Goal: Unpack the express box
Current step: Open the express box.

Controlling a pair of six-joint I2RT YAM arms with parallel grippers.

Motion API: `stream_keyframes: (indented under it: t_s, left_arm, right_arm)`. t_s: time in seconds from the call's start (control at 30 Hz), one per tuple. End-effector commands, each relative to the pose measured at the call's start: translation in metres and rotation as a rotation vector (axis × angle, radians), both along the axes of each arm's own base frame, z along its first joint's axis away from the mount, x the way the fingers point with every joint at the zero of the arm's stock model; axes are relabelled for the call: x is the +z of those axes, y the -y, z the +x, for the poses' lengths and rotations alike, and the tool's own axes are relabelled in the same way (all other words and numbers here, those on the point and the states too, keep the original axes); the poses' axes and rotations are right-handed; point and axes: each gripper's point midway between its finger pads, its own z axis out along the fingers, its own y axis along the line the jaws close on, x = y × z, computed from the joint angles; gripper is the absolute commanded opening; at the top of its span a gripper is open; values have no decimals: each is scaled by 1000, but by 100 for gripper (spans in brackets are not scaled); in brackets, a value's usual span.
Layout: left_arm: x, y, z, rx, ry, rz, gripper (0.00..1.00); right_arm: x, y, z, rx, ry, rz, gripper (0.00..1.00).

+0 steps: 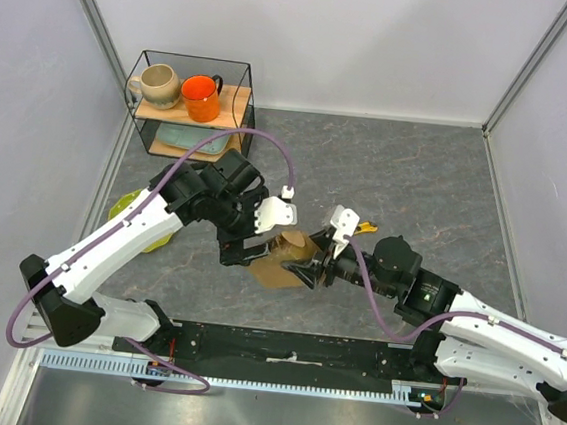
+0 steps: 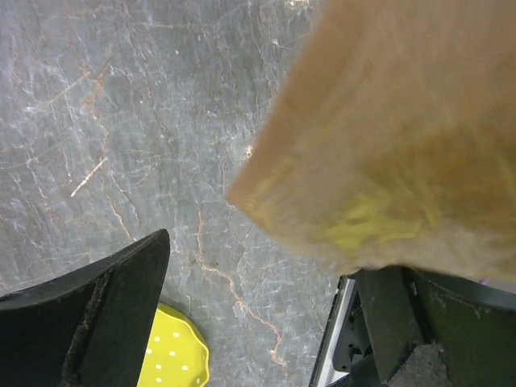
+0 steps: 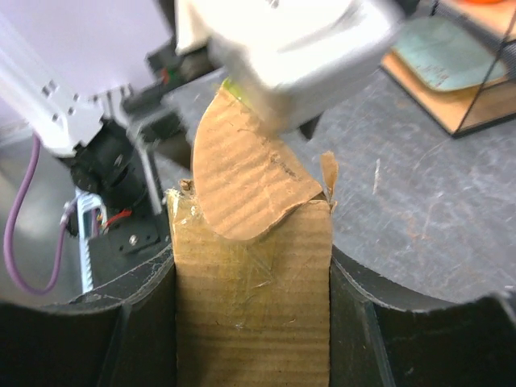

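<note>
The express box (image 1: 281, 260) is a small brown cardboard box with clear tape, held off the grey table at centre. My right gripper (image 1: 305, 268) is shut on it; in the right wrist view the box (image 3: 251, 298) sits clamped between both fingers (image 3: 133, 322), with a torn curved flap (image 3: 242, 181) bent up at its far end. My left gripper (image 1: 258, 246) is at that flap end. In the left wrist view its jaws (image 2: 258, 322) stand wide apart, with the blurred box (image 2: 387, 137) close above the right finger (image 2: 411, 322). A yellowish patch shows on the box there.
A yellow-green plate (image 1: 123, 207) lies under the left arm and also shows in the left wrist view (image 2: 173, 355). A wire rack (image 1: 192, 63) at the back left holds a beige mug (image 1: 158, 85), an orange mug (image 1: 201, 97) and a teal plate (image 1: 182, 140). A small yellow box cutter lies by the right wrist.
</note>
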Motion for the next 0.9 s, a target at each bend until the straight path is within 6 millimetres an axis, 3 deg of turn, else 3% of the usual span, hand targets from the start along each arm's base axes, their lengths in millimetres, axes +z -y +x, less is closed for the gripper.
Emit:
stream_keyframes:
  t_s: [0.0, 0.07, 0.17, 0.2, 0.23, 0.3, 0.33, 0.37, 0.57, 0.87]
  left_arm:
    - [-3, -2, 2, 33, 38, -18, 99]
    - [0, -1, 5, 28, 53, -25, 97]
    - [12, 6, 11, 12, 83, -55, 83]
    - [16, 9, 15, 18, 97, -64, 67]
    - [20, 11, 19, 29, 112, -72, 66]
    - [37, 14, 31, 52, 178, -95, 76]
    - [44, 13, 34, 47, 205, -104, 97]
    - [55, 12, 36, 51, 240, -118, 99]
    - [72, -5, 23, 21, 288, -115, 99]
    - [67, -16, 23, 0, 317, -76, 99]
  right_arm:
    - [90, 11, 15, -79, 106, 264, 0]
    - [89, 8, 14, -64, 94, 270, 0]
    - [87, 1, 9, -24, 76, 264, 0]
    - [87, 1, 7, -14, 70, 267, 0]
    - [87, -1, 5, 1, 69, 267, 0]
    - [83, -3, 3, 16, 60, 254, 0]
    - [79, -4, 2, 20, 52, 237, 0]
    - [79, -3, 2, 20, 51, 231, 0]
    - [71, 1, 1, 14, 47, 215, 0]
    - [65, -2, -6, 57, 26, 198, 0]
